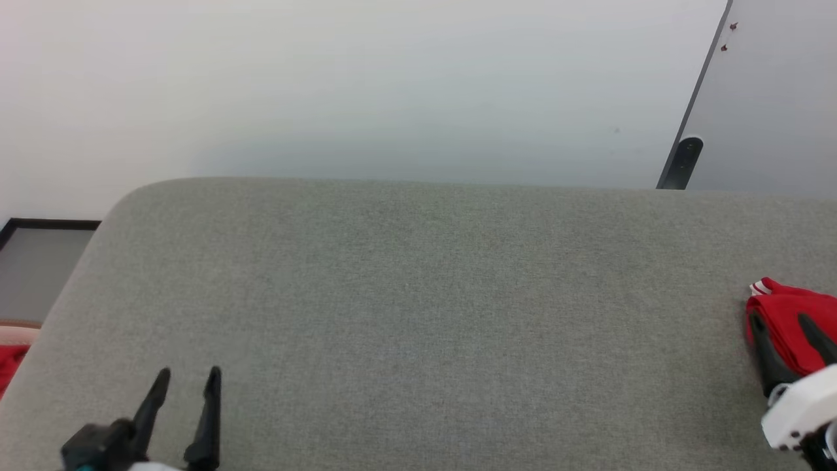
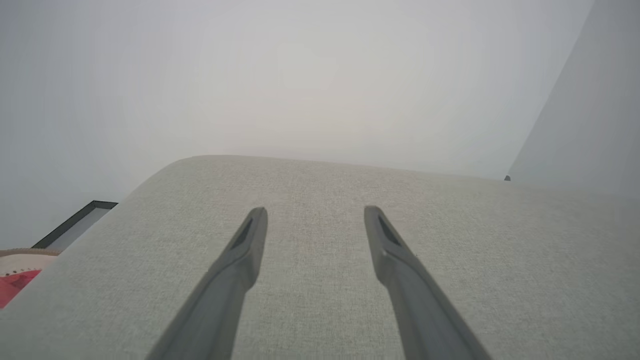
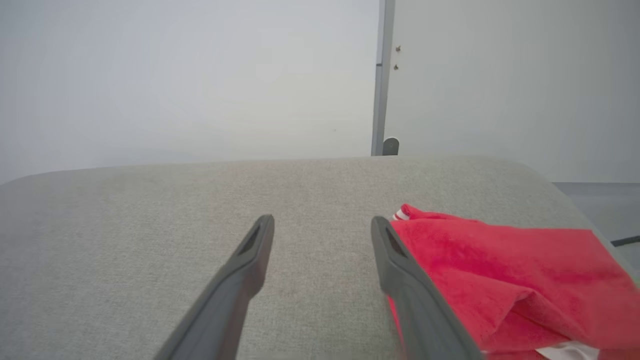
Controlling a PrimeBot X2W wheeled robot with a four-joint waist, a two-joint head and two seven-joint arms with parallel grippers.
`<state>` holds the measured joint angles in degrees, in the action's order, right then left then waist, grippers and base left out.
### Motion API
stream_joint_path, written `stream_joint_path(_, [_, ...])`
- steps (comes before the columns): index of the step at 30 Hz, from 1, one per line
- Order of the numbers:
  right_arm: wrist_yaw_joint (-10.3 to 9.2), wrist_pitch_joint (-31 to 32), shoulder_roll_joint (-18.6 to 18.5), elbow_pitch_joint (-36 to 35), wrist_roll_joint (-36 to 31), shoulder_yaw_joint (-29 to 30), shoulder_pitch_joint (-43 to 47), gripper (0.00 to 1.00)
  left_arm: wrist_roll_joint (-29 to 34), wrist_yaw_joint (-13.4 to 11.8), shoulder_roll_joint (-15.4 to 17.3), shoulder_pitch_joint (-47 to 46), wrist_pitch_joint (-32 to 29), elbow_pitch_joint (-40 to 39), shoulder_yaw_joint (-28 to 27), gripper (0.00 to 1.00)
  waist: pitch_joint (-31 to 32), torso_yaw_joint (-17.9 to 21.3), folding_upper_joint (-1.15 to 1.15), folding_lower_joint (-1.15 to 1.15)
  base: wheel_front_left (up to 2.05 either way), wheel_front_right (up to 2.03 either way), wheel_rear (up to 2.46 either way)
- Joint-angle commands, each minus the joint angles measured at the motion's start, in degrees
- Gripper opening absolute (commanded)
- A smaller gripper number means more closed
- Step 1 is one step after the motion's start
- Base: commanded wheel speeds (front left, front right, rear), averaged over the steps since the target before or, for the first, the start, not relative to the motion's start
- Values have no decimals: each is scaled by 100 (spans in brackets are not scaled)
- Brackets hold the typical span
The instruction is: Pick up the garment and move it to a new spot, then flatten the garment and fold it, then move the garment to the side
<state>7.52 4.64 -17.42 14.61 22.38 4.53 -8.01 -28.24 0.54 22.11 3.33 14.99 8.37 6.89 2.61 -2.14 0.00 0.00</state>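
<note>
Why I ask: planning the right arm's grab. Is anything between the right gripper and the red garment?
Nothing visible does. The open right gripper hangs over the grey cushion, and the garment lies right beside one finger's outer side in the right wrist view; whether they touch is unclear.

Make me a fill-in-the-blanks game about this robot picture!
The garment is mostly ___.
The cushion under it is ___.
The left gripper and right gripper both stand ___.
The gripper nearest the garment is the ___ one.
Missing words: red, grey, open, right.
</note>
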Motion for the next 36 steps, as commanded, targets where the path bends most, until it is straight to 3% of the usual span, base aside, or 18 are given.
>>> stream_joint_path(1, [-6,50,52,-152,-78,95,179,100,-38,14,-14,114,21,-80,-43,100,-7,1,0,0,0,0,0])
stream_joint_path(14, [-6,596,325,-1303,-234,581,889,100,-82,6,-25,357,4,-434,-105,100,-79,-58,0,0,0,0,0])
stream_joint_path(36, [-6,745,447,-1544,-242,586,963,100,-65,-146,17,333,-34,-589,-40,100,-108,-63,0,0,0,0,0])
